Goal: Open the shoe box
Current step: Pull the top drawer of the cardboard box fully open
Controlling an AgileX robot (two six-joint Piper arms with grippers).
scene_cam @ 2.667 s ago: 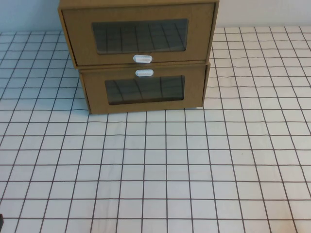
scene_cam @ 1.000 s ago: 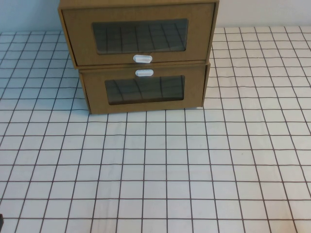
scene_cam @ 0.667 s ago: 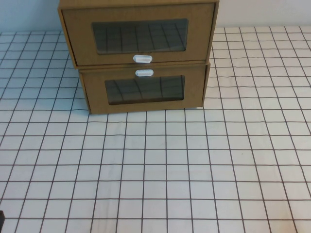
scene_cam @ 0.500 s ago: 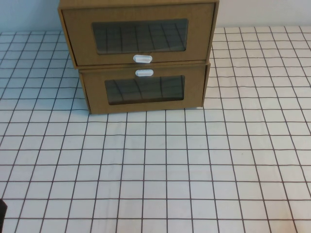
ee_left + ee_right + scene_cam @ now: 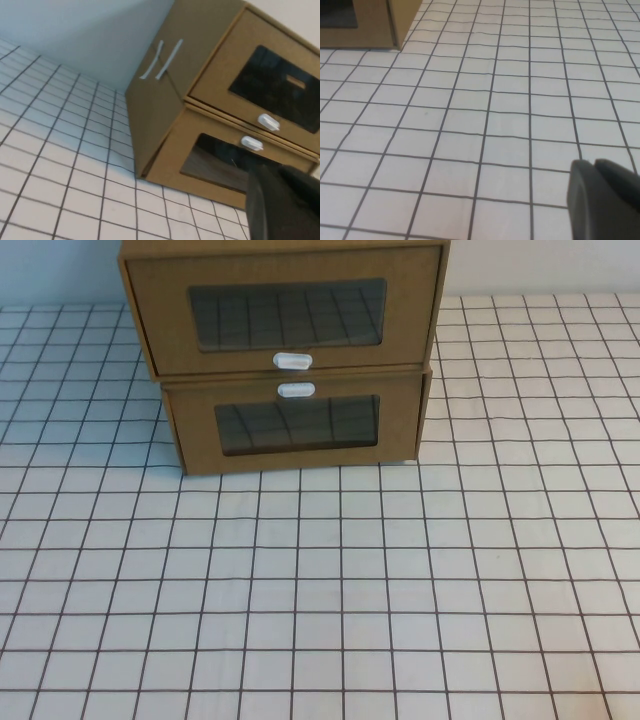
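Note:
Two brown cardboard shoe boxes stand stacked at the back of the table, upper box (image 5: 285, 310) on lower box (image 5: 297, 425). Each has a dark window front and a white handle, upper handle (image 5: 293, 361) and lower handle (image 5: 297, 390); both fronts are closed. Neither gripper appears in the high view. In the left wrist view my left gripper (image 5: 276, 172) is shut and empty, low in front of the lower box (image 5: 175, 150), short of its handle (image 5: 251, 143). My right gripper (image 5: 595, 166) is shut and empty over the cloth, well away from the box corner (image 5: 402, 20).
A white tablecloth with a dark grid (image 5: 340, 580) covers the table in front of and beside the boxes. A pale blue wall (image 5: 90, 35) rises behind them.
A dark bit of the left arm that showed at the bottom left corner of the high view has gone out of that view. The boxes have not moved.

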